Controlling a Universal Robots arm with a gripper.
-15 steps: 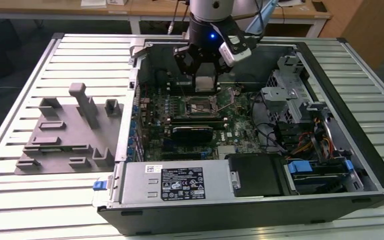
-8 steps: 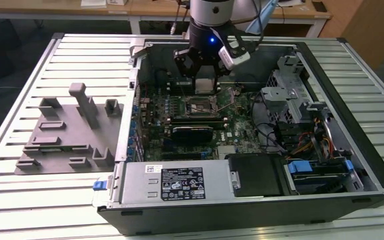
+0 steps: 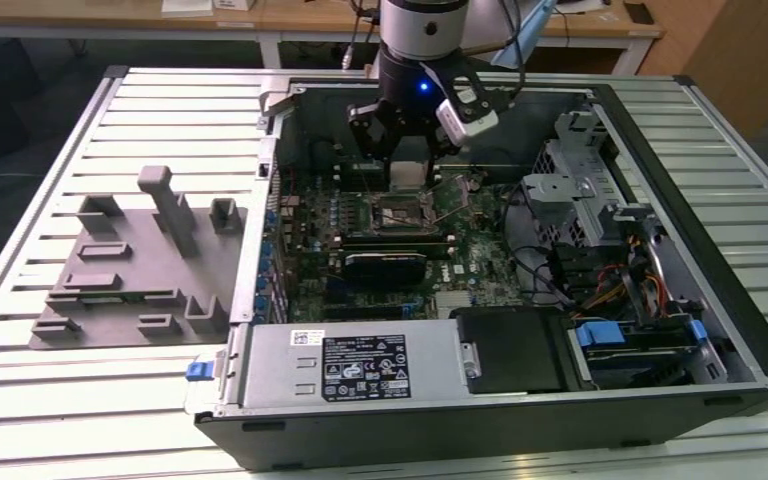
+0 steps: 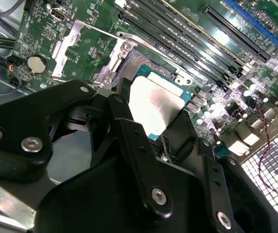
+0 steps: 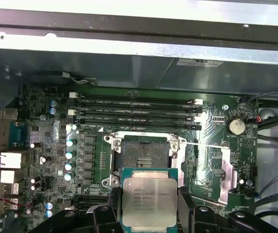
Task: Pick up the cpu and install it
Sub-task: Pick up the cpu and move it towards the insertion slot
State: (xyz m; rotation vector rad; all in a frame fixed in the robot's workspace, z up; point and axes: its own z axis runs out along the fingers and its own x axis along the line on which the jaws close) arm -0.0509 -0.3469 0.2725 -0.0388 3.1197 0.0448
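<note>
**Cpu pinched in the gripper, close over the open socket**

The gripper (image 3: 411, 168) hangs inside the open computer case (image 3: 744, 330), which lies on its side on a slatted metal table (image 3: 37, 150). Its two black fingers (image 5: 185, 206) are closed part-way, spread only as far as the cpu (image 5: 149, 196) is wide. They press on two opposite edges of it. In the first wrist view the cpu sits flat between them with its silver top facing the camera and a thin green edge showing around the metal. In the second wrist view the same bright metal face (image 4: 155, 104) shows between the finger links, one finger (image 4: 129, 133) against each side.

The cpu is held clear of the motherboard (image 5: 46, 145) and touches nothing but the fingers. Just beside it lies the socket (image 5: 144, 153), which is bare, with its metal frame swung open. Past the socket run four memory slots (image 5: 134, 109), and a coin battery (image 5: 236, 126) sits to one side.

In the exterior view a grey block (image 3: 131, 270) with several slots lies on the table, well apart from the gripper, on the exterior view's left of the case.
</note>
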